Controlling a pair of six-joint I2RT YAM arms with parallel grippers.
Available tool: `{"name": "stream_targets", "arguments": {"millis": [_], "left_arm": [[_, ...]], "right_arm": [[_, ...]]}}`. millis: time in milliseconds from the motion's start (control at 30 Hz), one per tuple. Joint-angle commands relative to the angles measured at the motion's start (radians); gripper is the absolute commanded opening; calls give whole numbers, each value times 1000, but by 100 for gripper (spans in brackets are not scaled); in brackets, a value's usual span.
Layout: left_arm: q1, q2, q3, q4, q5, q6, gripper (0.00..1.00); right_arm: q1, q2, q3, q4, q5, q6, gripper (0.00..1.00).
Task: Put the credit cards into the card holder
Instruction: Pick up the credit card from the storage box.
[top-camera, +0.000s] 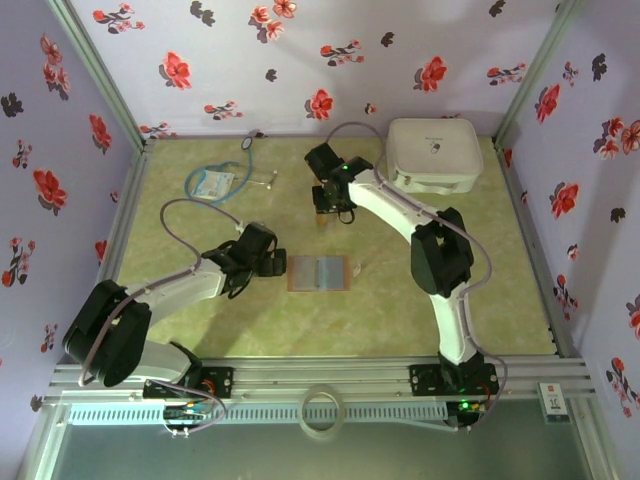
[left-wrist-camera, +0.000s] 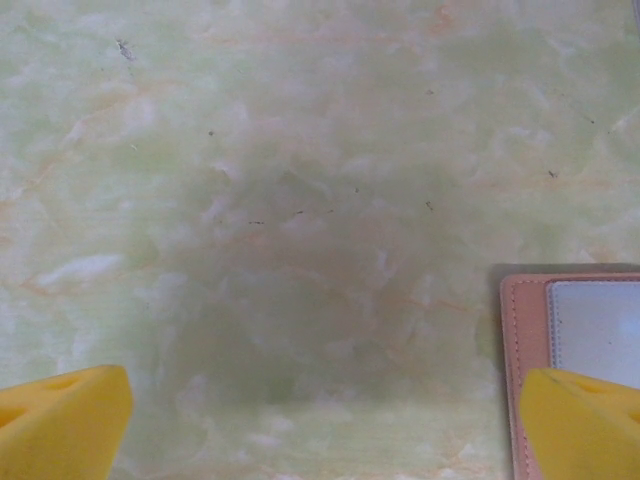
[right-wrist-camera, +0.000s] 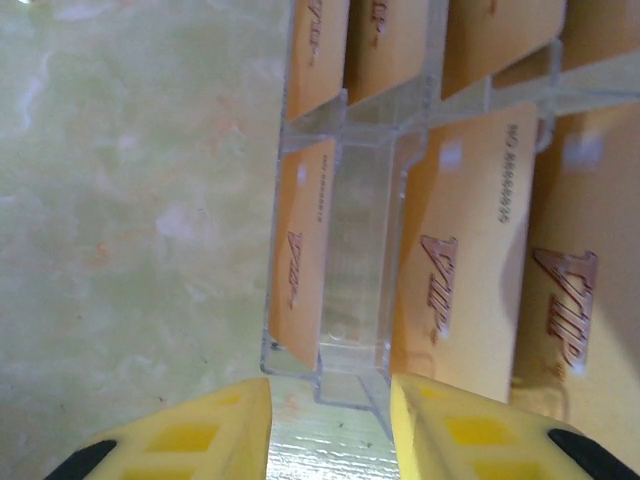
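Left gripper (left-wrist-camera: 320, 425): fingers spread wide, held low over the table (left-wrist-camera: 300, 150), just left of the card holder (top-camera: 318, 272). The holder was laid open at mid-table, grey inside up. Right gripper (right-wrist-camera: 330, 410): fingers parted narrowly at the near end of a clear stand (right-wrist-camera: 355, 250), in which the credit cards (right-wrist-camera: 470, 260) were slotted.

Lilac walls (top-camera: 300, 60) with red flowers enclose a pale green, seemingly marble-patterned tabletop (top-camera: 380, 320); aluminium rail (top-camera: 330, 372) in front.
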Motion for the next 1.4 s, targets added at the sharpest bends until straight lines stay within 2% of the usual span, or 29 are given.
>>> {"name": "stream_targets", "arguments": {"millis": [0,367,967,1367], "left_arm": [[14,2,-17,25,9,16,100],[36,-6,-36,39,20,23,100],[53,-12,-58,51,34,22,100],[54,-8,-59,51,36,20,100]], "right_arm": [[9,61,87,-71,60,-13,36],[24,228,279,-169,116,-14,35],[24,325,351,-180,69,-12,33],[24,328,354,-173,50,-8,23]]}}
